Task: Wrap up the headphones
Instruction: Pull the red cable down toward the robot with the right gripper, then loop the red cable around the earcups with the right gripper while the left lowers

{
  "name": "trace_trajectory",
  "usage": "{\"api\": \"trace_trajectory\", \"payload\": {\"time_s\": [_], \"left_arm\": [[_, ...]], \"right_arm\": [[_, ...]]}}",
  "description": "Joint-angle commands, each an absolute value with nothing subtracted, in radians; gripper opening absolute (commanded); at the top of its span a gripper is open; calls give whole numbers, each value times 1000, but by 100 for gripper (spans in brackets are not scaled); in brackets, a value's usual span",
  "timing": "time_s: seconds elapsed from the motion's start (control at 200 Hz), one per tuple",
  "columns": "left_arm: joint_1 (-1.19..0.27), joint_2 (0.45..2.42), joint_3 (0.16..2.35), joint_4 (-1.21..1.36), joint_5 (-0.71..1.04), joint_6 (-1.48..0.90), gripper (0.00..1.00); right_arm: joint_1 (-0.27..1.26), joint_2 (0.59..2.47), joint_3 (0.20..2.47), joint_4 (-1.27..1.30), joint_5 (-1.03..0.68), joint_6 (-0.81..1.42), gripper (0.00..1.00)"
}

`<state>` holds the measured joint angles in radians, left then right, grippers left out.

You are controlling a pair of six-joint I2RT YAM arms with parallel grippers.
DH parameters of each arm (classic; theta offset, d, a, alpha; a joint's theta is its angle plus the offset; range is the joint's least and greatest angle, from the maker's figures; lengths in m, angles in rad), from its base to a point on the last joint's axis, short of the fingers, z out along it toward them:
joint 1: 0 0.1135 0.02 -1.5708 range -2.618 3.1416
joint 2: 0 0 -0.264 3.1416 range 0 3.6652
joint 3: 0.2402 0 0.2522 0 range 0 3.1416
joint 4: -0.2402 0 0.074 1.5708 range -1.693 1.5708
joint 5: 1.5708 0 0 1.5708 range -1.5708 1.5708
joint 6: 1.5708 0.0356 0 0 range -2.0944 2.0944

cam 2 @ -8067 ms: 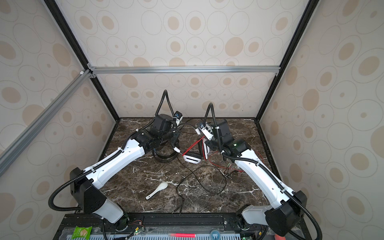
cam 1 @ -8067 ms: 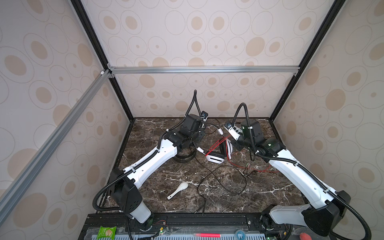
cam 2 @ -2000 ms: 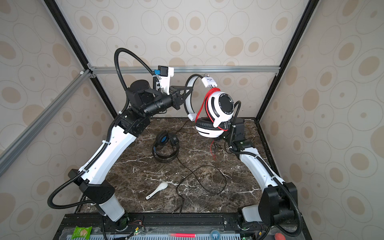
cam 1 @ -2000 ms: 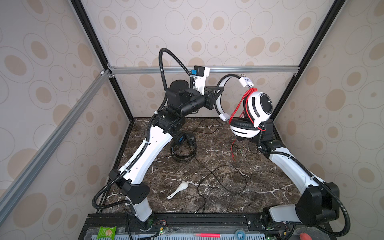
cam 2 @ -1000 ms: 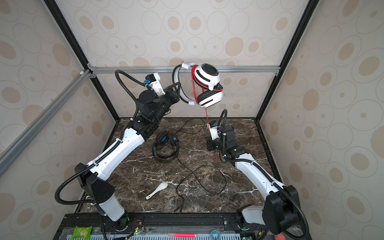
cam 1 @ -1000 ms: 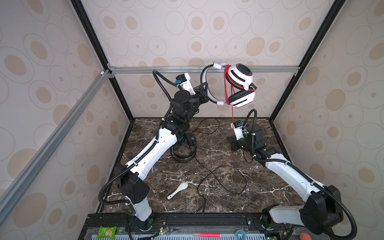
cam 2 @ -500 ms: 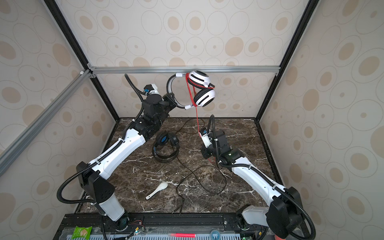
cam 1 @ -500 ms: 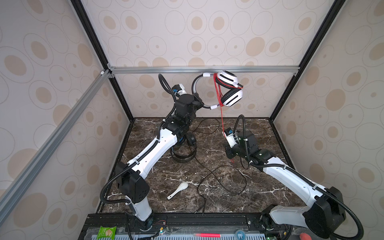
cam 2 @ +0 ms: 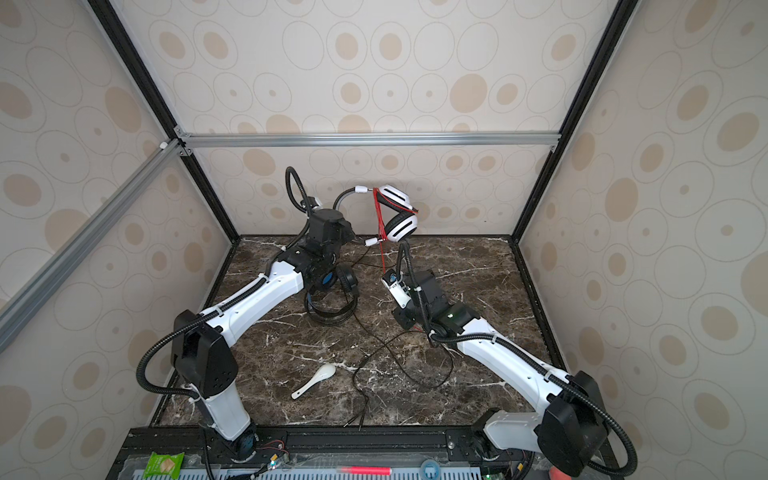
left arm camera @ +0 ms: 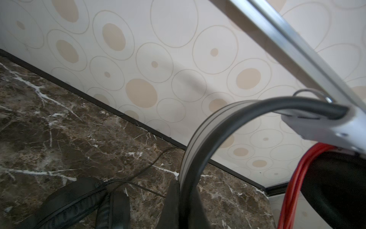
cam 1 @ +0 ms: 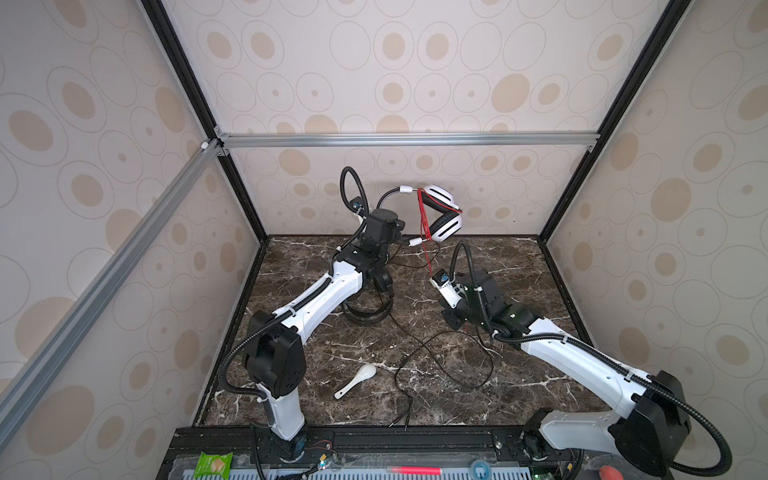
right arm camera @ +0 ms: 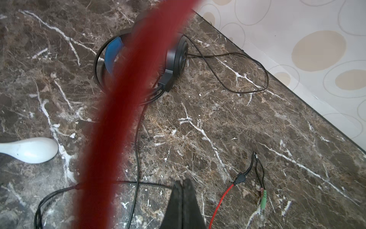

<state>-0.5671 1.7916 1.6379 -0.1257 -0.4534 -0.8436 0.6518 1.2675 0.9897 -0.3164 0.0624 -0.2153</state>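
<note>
Headphones come in two pairs here, and neither is finished. We see the white headphones [cam 1: 446, 226] held up in the air in the upper middle of both top views, with the left jaws closed on their headband, as the left wrist view shows. Several turns of red cable [cam 1: 423, 216] already cross between the two ends of the band. One taut strand drops toward the right arm [cam 1: 478, 299]. The right jaws are shut and, we judge, pinching that cable, though the pinch itself is hidden. The cable's tail with its plugs [right arm camera: 263, 204] lies on the table [cam 1: 519, 266], so winding remains. The black headphones [cam 2: 348, 282] lie at centre beside the left arm [cam 1: 316, 299]. Their thin black cable [right arm camera: 136, 138] sprawls loose toward the lower middle, near a white spoon [cam 1: 357, 379], so by our reckoning that pair is not yet begun.
</note>
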Motion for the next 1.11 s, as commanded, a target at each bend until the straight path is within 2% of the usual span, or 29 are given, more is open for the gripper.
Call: {"api": "trace_trajectory", "payload": {"time_s": [0.0, 0.54, 0.89, 1.1], "left_arm": [[-561, 1779, 1656, -85, -511, -822, 0], [-561, 1760, 1630, -110, -508, -606, 0], [-582, 1703, 1564, -67, -406, -334, 0], [-583, 1659, 1546, -122, -237, -148, 0]], "right_arm": [[674, 1254, 1036, -356, 106, -283, 0], [686, 1270, 1153, -423, 234, -462, 0], [685, 1296, 1238, -443, 261, -525, 0], [685, 1306, 1250, -450, 309, -588, 0]]}}
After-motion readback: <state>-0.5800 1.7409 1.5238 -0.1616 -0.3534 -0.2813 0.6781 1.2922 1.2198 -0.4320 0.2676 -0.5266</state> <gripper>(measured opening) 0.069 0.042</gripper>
